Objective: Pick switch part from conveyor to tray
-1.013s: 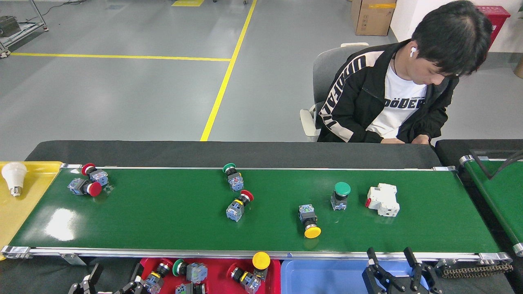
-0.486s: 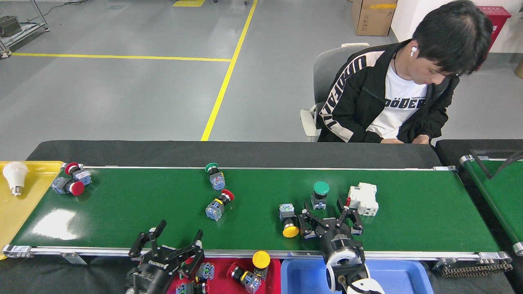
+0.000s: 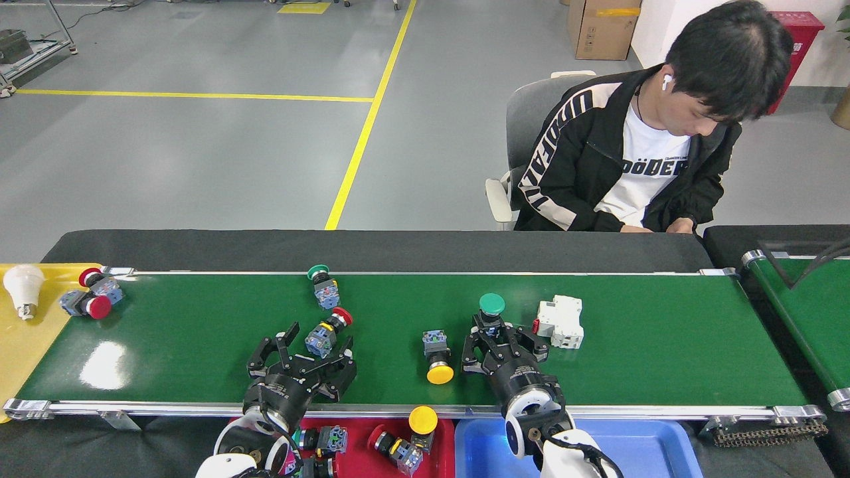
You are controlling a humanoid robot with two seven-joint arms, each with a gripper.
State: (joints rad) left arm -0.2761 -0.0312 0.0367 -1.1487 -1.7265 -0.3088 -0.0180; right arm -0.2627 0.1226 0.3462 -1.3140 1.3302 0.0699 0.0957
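Note:
The conveyor (image 3: pixel 664 352) carries several switch parts. My left gripper (image 3: pixel 311 346) is open over the belt's near side, and a red-capped switch part (image 3: pixel 327 332) lies at its fingertips. My right gripper (image 3: pixel 503 337) is closed, its fingers on either side of the base of an upright green-capped switch part (image 3: pixel 491 309). A yellow-capped one (image 3: pixel 437 360) lies just left of the right gripper. Another green-capped one (image 3: pixel 323 287) sits near the far rail, and two red-capped ones (image 3: pixel 89 300) are at the belt's left end. The red tray (image 3: pixel 362 430) below the near rail holds several switch parts.
A white circuit breaker (image 3: pixel 561 322) sits on the belt right of the green-capped part. A blue bin (image 3: pixel 637 448) stands right of the red tray. A yellow tray (image 3: pixel 26 345) with a light bulb (image 3: pixel 23 285) is at far left. A seated person (image 3: pixel 631 159) faces the belt.
The parts have travelled left along the belt. Both grippers came up from below the near rail onto the belt, the left to the red-capped part, the right around the green-capped one.

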